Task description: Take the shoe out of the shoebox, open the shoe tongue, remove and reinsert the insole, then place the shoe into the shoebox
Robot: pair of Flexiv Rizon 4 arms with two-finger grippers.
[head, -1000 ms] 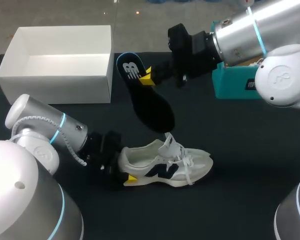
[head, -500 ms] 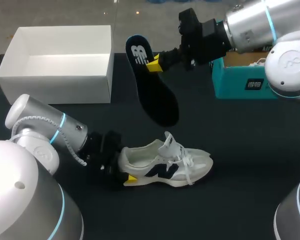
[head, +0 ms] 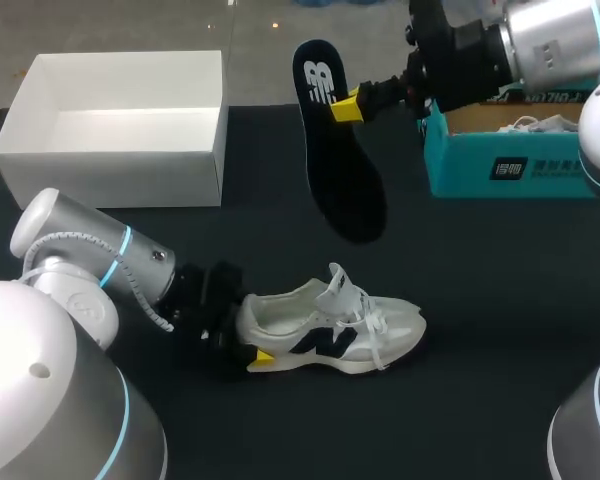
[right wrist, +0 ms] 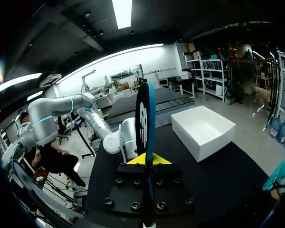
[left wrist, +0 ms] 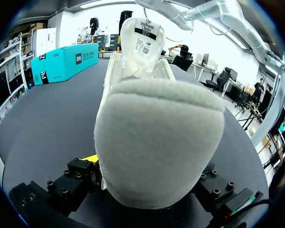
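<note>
One shoe (head: 330,330) lies on the bench (head: 480,300) at six o'clock. One insole (head: 345,170) hangs at twelve o'clock. There are two boxes: one white box (head: 120,150) at ten o'clock and one teal box (head: 510,170) at two. There are two grippers: the left gripper (head: 245,340) at seven o'clock and the right gripper (head: 348,105) at one.

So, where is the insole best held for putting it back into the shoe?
Probably by its heel end, pinched across the flat faces from the side, as the right tool holds the insole now. The long toe end hangs free, pointing down toward the shoe.
</note>
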